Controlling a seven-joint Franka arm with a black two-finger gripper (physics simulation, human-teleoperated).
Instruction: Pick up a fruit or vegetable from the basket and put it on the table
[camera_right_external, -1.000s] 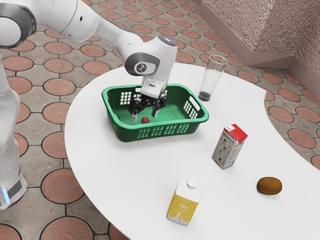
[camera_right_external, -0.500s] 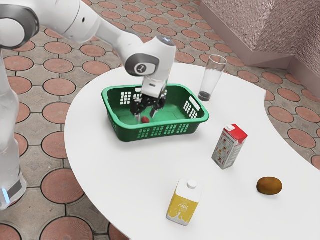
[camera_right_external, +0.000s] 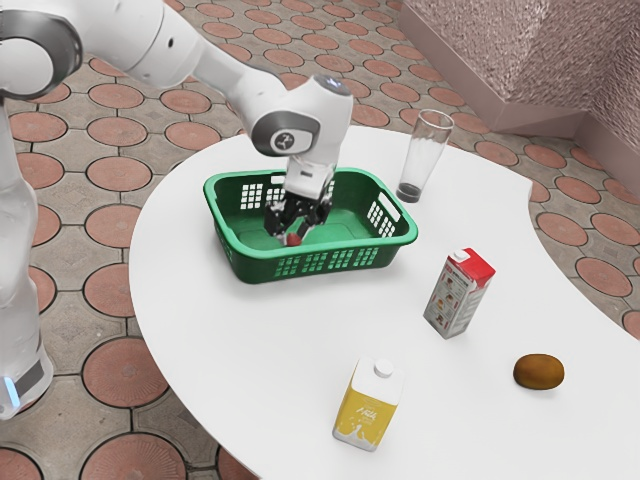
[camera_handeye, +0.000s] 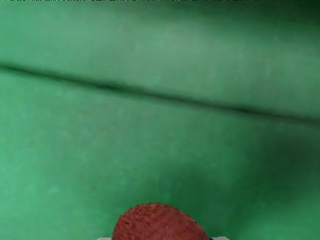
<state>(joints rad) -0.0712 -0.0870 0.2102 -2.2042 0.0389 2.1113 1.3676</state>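
Note:
Down inside the green basket (camera_right_external: 250, 262), the black gripper (camera_right_external: 291, 237) is shut on a small red fruit (camera_right_external: 294, 240) low over the basket floor. In the wrist view the rough, dark red fruit (camera_handeye: 159, 223) is at the lower edge, with grey slivers of the gripper (camera_handeye: 161, 238) against both its sides. Behind it lies the green basket floor (camera_handeye: 150, 145). The fruit's lower part is hidden, so contact with the floor cannot be told.
On the white table (camera_right_external: 300, 340) stand a clear glass (camera_right_external: 424, 155) behind the basket, a red-topped carton (camera_right_external: 459, 293) to the exterior view's right, and a yellow-and-white carton (camera_right_external: 368, 405) nearer the camera. A brown kiwi (camera_right_external: 539, 371) lies farther right. The basket's walls surround the gripper.
My hand has turned somewhat and moved slightly lower at the red fruit. The fingers, wide apart a second ago, have come together on it. The basket and the other things have stayed put.

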